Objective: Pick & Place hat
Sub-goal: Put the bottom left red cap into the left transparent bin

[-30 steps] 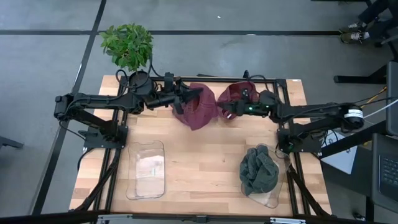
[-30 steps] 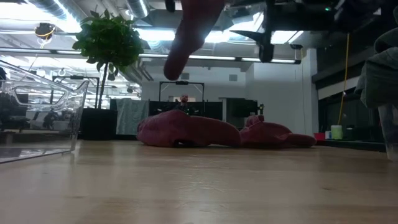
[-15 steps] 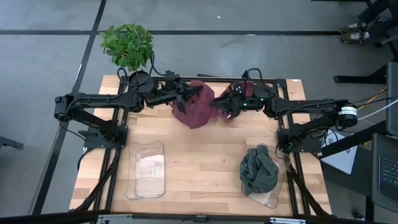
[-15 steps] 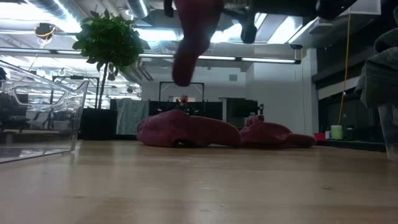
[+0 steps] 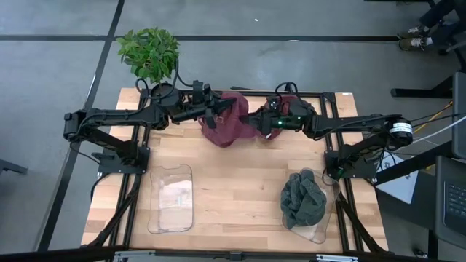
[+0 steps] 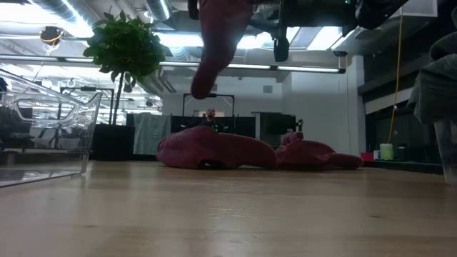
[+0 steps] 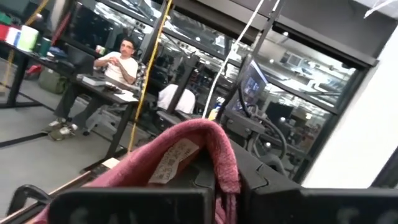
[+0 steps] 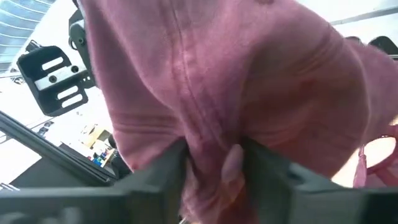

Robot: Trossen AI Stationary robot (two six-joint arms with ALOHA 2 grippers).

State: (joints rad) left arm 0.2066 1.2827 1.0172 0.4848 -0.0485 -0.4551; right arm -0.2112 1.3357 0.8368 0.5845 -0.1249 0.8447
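The hat (image 5: 227, 125) is dark red soft cloth with a label sewn inside, and I see it hanging limp in the air over the far middle of the table (image 5: 240, 196), held up between my two arms. My left gripper (image 5: 216, 116) is clamped tight on its left edge, and on the right my right gripper (image 5: 256, 125) is closing on a fold of it between its fingers. A second ago the right gripper stood wider and further right, clear of the cloth.
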